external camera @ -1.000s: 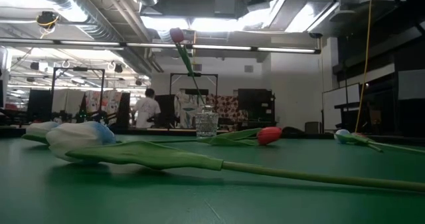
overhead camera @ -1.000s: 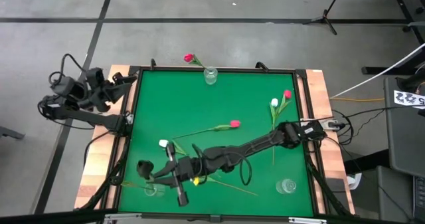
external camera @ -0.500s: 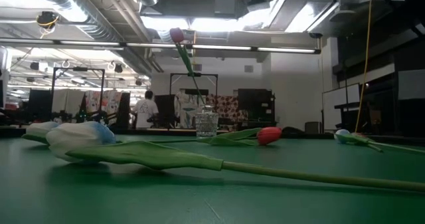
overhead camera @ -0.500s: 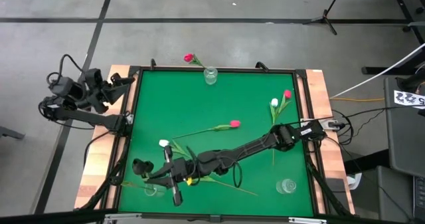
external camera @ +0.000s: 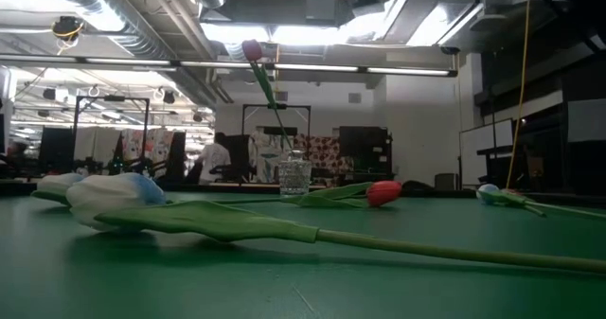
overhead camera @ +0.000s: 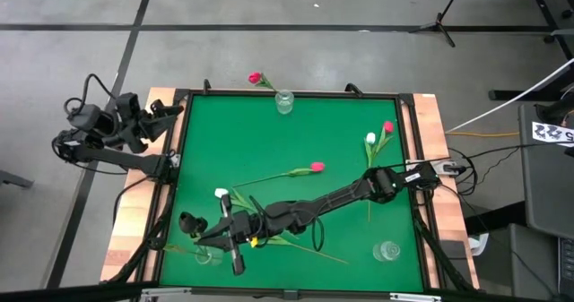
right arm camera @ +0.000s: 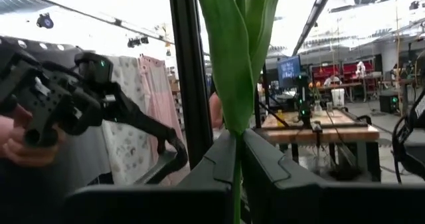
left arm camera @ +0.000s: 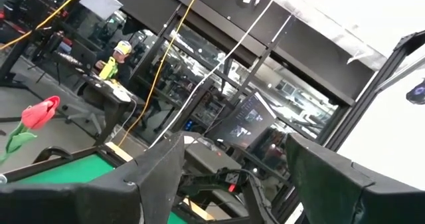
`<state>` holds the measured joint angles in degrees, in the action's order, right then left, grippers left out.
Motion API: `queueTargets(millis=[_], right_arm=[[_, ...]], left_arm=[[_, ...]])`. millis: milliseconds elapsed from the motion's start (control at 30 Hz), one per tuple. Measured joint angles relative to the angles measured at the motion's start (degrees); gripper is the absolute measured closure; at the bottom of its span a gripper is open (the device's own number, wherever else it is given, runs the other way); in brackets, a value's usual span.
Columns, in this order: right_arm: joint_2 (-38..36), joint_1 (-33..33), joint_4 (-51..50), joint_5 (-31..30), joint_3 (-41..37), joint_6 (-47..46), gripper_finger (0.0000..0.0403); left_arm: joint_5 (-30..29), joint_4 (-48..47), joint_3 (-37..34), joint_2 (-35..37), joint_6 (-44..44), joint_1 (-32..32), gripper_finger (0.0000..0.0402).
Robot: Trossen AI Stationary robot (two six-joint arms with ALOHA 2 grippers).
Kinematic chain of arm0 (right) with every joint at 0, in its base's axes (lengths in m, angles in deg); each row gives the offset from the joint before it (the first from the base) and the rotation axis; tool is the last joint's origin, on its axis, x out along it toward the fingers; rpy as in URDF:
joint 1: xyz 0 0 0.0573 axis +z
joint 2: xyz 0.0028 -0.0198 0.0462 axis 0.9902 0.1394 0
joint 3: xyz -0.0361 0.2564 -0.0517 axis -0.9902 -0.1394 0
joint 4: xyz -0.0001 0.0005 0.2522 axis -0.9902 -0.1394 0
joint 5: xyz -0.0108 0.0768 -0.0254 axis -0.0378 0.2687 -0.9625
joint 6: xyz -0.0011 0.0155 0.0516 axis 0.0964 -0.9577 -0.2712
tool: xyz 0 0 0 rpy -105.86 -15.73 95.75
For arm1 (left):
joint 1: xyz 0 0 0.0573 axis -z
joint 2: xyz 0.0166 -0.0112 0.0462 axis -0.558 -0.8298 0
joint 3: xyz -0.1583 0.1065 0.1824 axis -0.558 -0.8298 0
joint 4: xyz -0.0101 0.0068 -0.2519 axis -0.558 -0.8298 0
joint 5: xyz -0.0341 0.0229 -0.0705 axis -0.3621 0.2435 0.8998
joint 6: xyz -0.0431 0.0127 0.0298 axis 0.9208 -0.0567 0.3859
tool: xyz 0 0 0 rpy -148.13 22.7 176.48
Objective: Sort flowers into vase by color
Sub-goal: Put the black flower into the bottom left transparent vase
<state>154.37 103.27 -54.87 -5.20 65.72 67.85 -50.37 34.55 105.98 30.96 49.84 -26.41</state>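
1. Clamped by the stem in the closed jaws of the right gripper: a flower, green leaves upright, held over the near left corner of the table, at a small glass vase.
2. Standing in a second glass vase at the far edge: one pink-red tulip.
3. Sitting bare near the near right corner: a third vase.
4. Lying loose on the green: a pink tulip mid-table, a white and a red near the right edge.
5. Parked off the left edge: left gripper, jaws apart.
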Motion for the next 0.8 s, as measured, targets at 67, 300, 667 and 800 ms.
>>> queueTargets(millis=[67, 300, 667, 800], right_arm=[[0.22, 0.00, -0.23, 0.00, -0.02, 0.02, 0.0388], [0.53, -0.31, -0.63, 0.06, -0.02, 0.77, 0.0388], [2.12, -0.42, 1.44, 1.09, -0.02, 0.96, 0.0388], [3.35, -0.41, 2.51, 1.11, -0.07, -0.37, 0.0388]], left_arm=[[0.00, -0.04, 0.00, 0.00, -0.13, 0.00, 0.0144], [0.00, -0.09, 0.00, 0.00, -0.20, 0.00, 0.0144], [-0.02, -0.11, 0.00, 0.00, -0.22, 0.00, 0.0144], [-0.02, -0.22, 0.00, -0.01, -0.23, 0.02, 0.0144]])
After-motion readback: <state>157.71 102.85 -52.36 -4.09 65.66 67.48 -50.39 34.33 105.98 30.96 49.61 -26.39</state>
